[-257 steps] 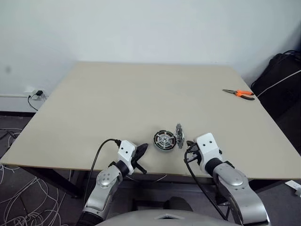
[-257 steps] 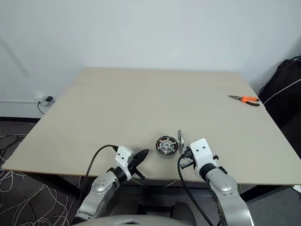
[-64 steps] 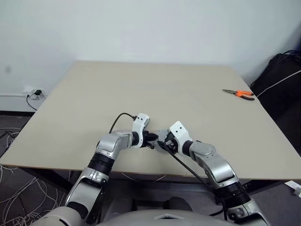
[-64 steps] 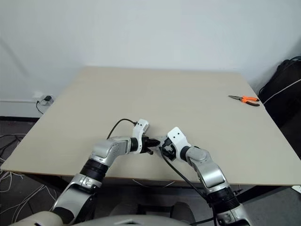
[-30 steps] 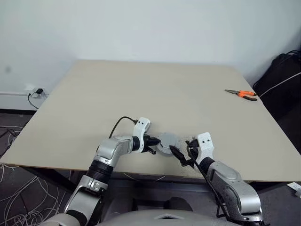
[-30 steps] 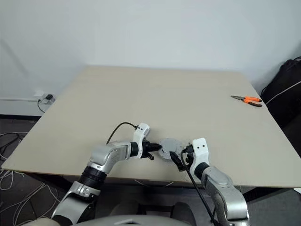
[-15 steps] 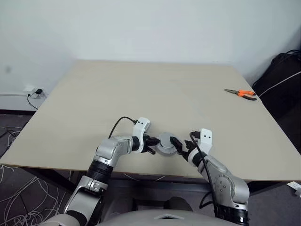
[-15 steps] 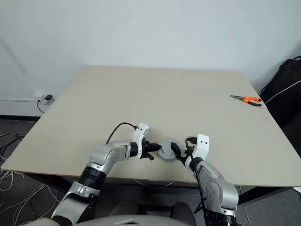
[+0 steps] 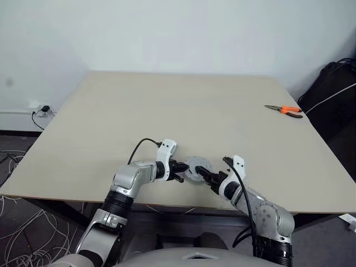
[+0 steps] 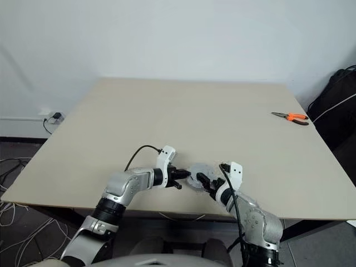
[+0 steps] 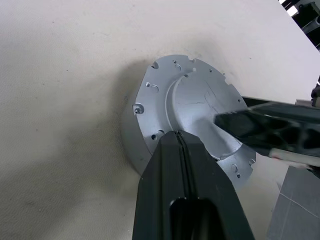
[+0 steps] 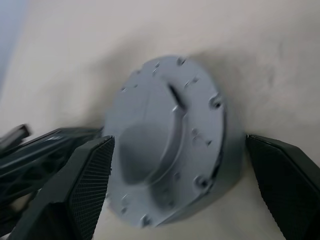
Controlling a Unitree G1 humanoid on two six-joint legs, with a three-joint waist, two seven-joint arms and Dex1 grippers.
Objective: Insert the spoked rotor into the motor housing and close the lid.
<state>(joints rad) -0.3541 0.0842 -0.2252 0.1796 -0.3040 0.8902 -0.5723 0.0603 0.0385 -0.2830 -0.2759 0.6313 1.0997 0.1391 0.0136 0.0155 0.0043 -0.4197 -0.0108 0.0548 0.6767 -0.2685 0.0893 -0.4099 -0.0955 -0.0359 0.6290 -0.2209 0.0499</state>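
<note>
The lid (image 9: 198, 166) is a flat grey metal disc lying face up near the table's front edge; its screw holes and raised centre show in the left wrist view (image 11: 196, 102). The motor housing's side shows beneath the lid, and the spoked rotor is hidden. My left gripper (image 9: 182, 170) is shut, its joined tips (image 11: 181, 145) touching the lid's left rim. My right gripper (image 9: 203, 174) is open and reaches in from the right, with one finger (image 12: 92, 182) on each side of the lid (image 12: 167, 135). Nothing is clamped.
Orange-handled pliers (image 9: 285, 110) lie far off at the table's right edge. The table (image 9: 167, 111) is a bare beige top, and its front edge runs just below both grippers. A black bag (image 9: 334, 89) stands beyond the right side.
My right gripper has rolled and come in toward the lid, from beside it to straddling it. The left gripper has moved and turned, and the lid has stayed about where it was.
</note>
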